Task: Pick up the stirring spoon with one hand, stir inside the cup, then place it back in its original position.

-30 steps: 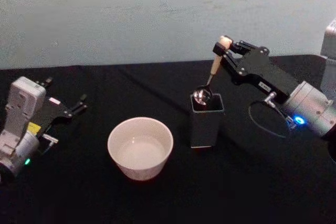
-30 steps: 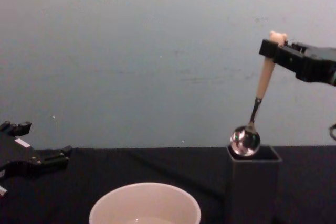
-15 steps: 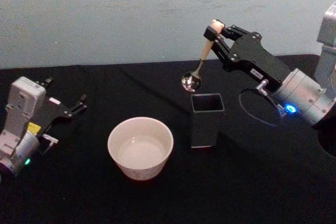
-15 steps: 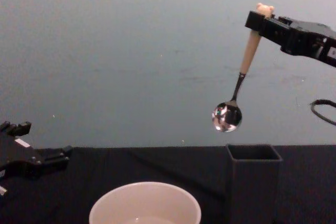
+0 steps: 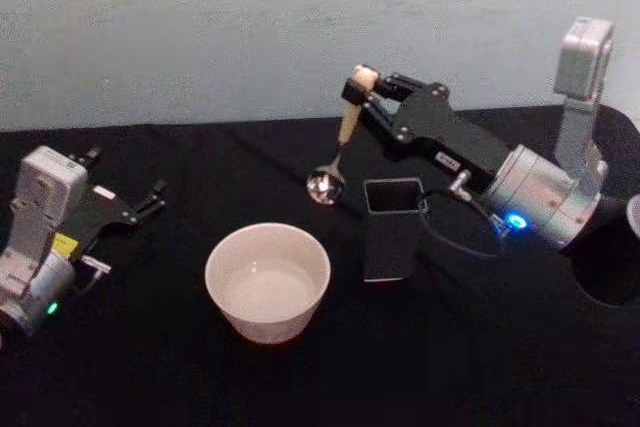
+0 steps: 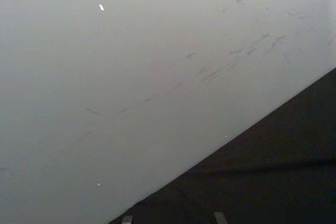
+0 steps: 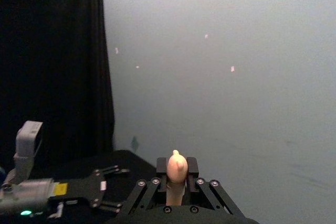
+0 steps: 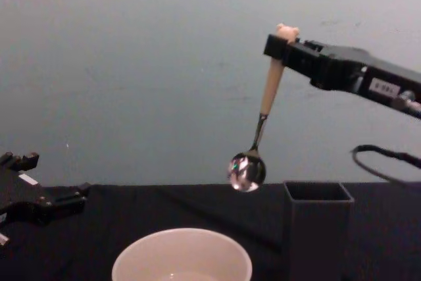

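Since the spoon [image 5: 337,145] has cleared the dark holder [image 5: 392,237] and swung toward centre frame, it hangs bowl-down, up and right of the cup [image 5: 267,282], its handle pinched in the right claw [image 5: 361,86]. Lowering it into the cup looks next. The left claw [image 5: 132,209] rests spread wide, far left.

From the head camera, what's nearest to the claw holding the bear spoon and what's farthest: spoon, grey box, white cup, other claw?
1. Stirring spoon, held in the right gripper itself.
2. Dark grey square holder, standing just below it.
3. Cup, lower and toward the left.
4. Left gripper, parked at the far left.
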`<state>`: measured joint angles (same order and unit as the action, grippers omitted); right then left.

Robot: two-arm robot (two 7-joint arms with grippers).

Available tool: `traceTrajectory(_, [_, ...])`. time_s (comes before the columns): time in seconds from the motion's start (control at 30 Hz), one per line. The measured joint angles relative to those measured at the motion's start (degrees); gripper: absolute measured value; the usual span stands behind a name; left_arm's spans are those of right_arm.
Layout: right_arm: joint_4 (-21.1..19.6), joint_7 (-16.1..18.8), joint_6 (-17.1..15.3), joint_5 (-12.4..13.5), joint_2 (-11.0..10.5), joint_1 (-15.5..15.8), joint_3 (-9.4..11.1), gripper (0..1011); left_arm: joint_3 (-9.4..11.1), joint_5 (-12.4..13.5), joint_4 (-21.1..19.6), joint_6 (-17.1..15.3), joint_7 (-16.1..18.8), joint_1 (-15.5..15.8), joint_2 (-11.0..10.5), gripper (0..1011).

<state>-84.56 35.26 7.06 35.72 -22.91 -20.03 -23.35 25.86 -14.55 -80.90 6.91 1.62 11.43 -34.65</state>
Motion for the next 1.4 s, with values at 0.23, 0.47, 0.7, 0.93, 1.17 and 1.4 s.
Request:
traceTrajectory(0.23, [0.61,1.32,-0.51,0.16,0.19,-0.51,-2.20,214,0.00,0.00,0.00,0.00,0.00,0.00,0.00,1001])
traceTrajectory(0.47, [1.20,2.55,-0.96,0.10,0.14,-0.99,-4.45,214,0.00,0.00,0.00,0.00,0.00,0.00,0.00,1001])
traceTrajectory(0.7, [2.58,3.53,-1.06,-1.06,0.11,-1.63,-6.72,214,0.00,0.00,0.00,0.00,0.00,0.00,0.00,1001])
traceTrajectory(0.93, [4.03,4.16,-1.00,-2.15,0.13,-2.24,-7.98,214,0.00,0.00,0.00,0.00,0.00,0.00,0.00,1001])
traceTrajectory(1.17, [6.03,4.98,-0.88,-3.31,0.27,-3.06,-9.26,214,0.00,0.00,0.00,0.00,0.00,0.00,0.00,1001])
traceTrajectory(1.4, [7.03,5.79,-0.70,-4.30,0.25,-3.55,-10.21,214,0.00,0.00,0.00,0.00,0.00,0.00,0.00,1001])
